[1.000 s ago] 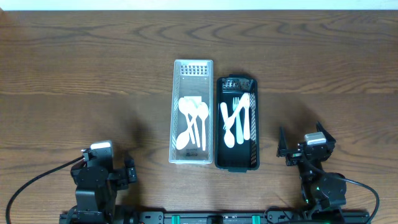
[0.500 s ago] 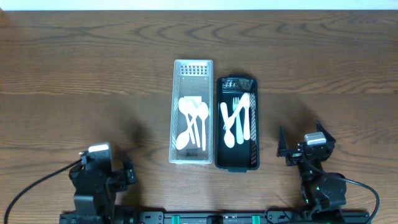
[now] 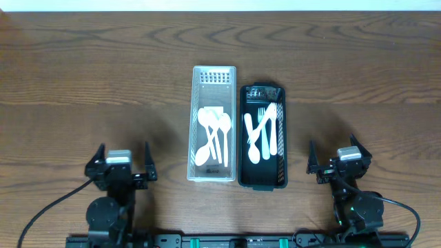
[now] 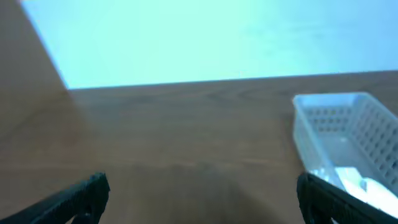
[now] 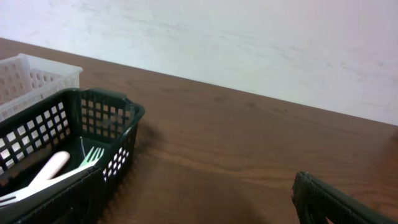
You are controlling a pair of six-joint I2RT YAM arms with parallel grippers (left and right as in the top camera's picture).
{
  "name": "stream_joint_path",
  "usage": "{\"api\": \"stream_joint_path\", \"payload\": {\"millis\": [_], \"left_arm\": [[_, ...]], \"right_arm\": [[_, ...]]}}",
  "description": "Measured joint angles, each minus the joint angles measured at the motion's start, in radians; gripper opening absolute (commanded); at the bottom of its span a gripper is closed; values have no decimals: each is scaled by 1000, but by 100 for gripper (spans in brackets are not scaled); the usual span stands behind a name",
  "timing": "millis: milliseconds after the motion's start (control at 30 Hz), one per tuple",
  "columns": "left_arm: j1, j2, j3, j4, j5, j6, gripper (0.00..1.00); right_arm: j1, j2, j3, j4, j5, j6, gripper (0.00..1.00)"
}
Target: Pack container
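Note:
A white basket (image 3: 213, 77) holds several white spoons (image 3: 214, 134). Touching its right side, a black basket (image 3: 262, 92) holds white forks and spoons (image 3: 262, 134). My left gripper (image 3: 121, 160) is open and empty near the front edge, left of the white basket, which shows at the right of the left wrist view (image 4: 348, 124). My right gripper (image 3: 332, 157) is open and empty, right of the black basket. The right wrist view shows the black basket (image 5: 68, 118) with a white fork (image 5: 74, 165) inside.
The baskets stand side by side mid-table on brown wood (image 3: 103, 83). Cables loop from both arms' wrists back toward the front edge. A pale wall lies beyond the table's far edge (image 5: 249, 37).
My left arm has swung round to face away from the front edge and its fingers now show spread open. The right arm and the baskets have not moved.

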Motion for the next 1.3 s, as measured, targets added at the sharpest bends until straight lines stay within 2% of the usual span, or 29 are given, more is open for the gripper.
{"api": "stream_joint_path", "payload": {"millis": [167,367,533,733,1000,1300], "left_arm": [[0,0,-139,151,108,23,98],[0,1,-177,188,208,22,98],[0,1,-177,192,230,0,98],[0,1,-177,192,227,-82,98],[0,1,-180,192,126,-189,98],[0,1,-183,197,99,-215,98]], "right_arm": [[0,0,0,0,0,0,99],[0,-1,-1,1,0,0,99],[0,-1,-1,1,0,0,99],[0,-1,-1,1,0,0,99],[0,-1,-1,1,0,0,99],[0,-1,-1,1,0,0,99]]}}
